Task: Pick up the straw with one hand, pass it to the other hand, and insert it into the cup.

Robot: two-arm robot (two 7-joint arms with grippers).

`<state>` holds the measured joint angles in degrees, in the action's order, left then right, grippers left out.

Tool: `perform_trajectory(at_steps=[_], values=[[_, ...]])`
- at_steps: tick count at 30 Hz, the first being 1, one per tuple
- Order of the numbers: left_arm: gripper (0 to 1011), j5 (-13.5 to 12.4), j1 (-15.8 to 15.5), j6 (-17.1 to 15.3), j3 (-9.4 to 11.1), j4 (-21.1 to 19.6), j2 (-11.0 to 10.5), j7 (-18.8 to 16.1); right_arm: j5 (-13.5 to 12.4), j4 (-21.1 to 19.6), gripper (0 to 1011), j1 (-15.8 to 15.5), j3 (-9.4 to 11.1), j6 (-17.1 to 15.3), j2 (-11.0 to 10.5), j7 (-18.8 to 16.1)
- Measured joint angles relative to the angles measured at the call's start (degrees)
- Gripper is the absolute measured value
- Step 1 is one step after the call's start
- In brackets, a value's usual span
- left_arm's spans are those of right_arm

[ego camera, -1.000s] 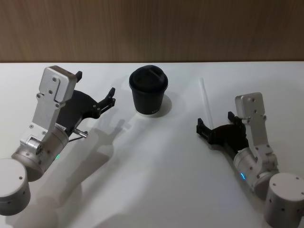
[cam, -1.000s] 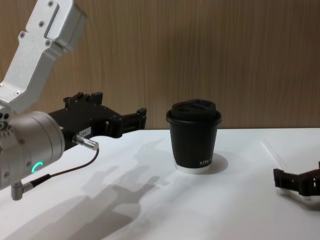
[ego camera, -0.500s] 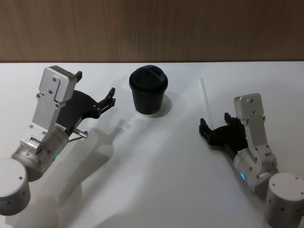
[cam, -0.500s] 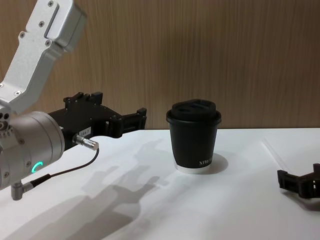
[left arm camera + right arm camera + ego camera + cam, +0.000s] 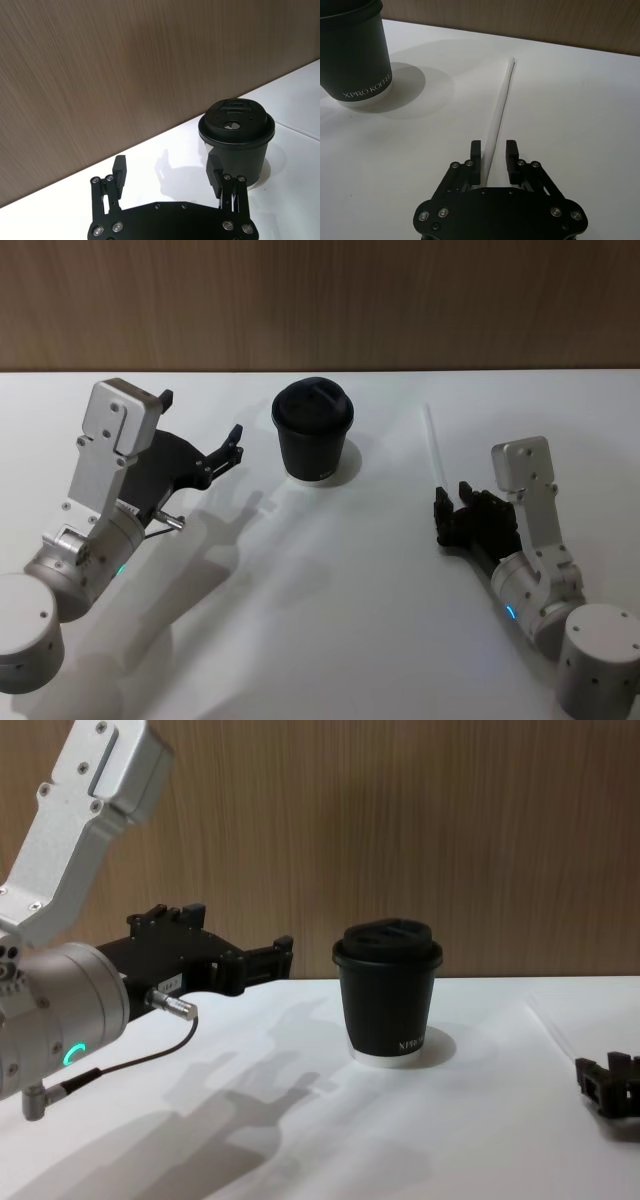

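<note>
Two grippers flank an upright lidded cup, and the right one straddles the straw.

On the white table (image 5: 330,590) the cup (image 5: 312,430) stands with its domed lid on. The straw (image 5: 432,445) lies flat at about 3 o'clock from the cup, well apart from it, running roughly from 12 to 6 o'clock. The right gripper (image 5: 451,495) sits low at the straw's 6 o'clock end. Its fingers (image 5: 476,150) are narrowly apart, one on each side of the tube, with a slim gap visible on both sides. The left gripper (image 5: 201,415) hangs above the table at 9 o'clock from the cup, its fingers (image 5: 119,165) spread wide and holding nothing.
</note>
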<state>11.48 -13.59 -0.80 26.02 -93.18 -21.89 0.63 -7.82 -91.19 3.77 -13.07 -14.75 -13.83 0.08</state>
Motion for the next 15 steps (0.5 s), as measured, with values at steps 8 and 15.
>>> perform_trajectory(at_steps=[8,15], values=[[1003,0.0,0.0,0.0,0.0,0.0,0.0,0.0,0.1,0.0,96,0.0,0.0,0.0,0.0,0.0],[1003,0.0,0.0,0.0,0.0,0.0,0.0,0.0,0.1,0.0,18,0.0,0.0,0.0,0.0,0.0]])
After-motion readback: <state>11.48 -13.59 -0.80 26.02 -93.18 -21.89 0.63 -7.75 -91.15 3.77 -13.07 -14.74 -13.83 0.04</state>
